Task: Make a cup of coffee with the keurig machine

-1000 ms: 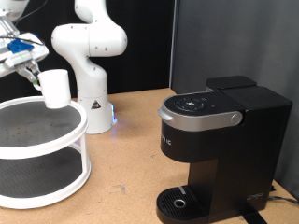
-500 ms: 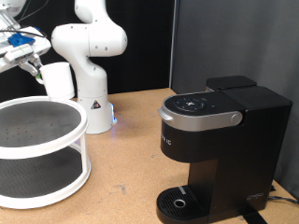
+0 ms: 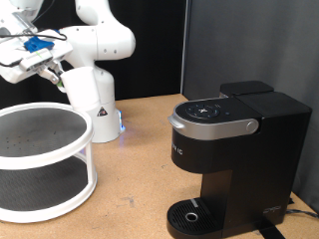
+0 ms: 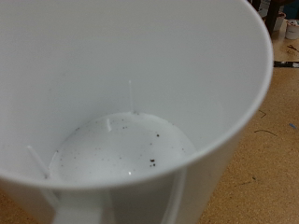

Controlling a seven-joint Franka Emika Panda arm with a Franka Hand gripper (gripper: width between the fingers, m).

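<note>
My gripper (image 3: pixel 60 76) is at the exterior view's upper left, above the far edge of the round rack. It is shut on the white cup (image 3: pixel 76 87), which hangs in the air and blends into the white arm base behind it. In the wrist view the cup (image 4: pixel 121 112) fills the picture, its open mouth facing the camera, with dark specks on its bottom. The black keurig machine (image 3: pixel 234 149) stands at the exterior view's right with its grey lid handle down. Its round drip base (image 3: pixel 189 214) holds nothing.
A white two-tier round rack (image 3: pixel 40 159) with dark mesh shelves stands at the exterior view's left. The arm's white base (image 3: pixel 100 115) stands behind it on the wooden table (image 3: pixel 140 169). A black curtain forms the backdrop.
The gripper has carried the cup up and towards the exterior view's right. The machine has not changed.
</note>
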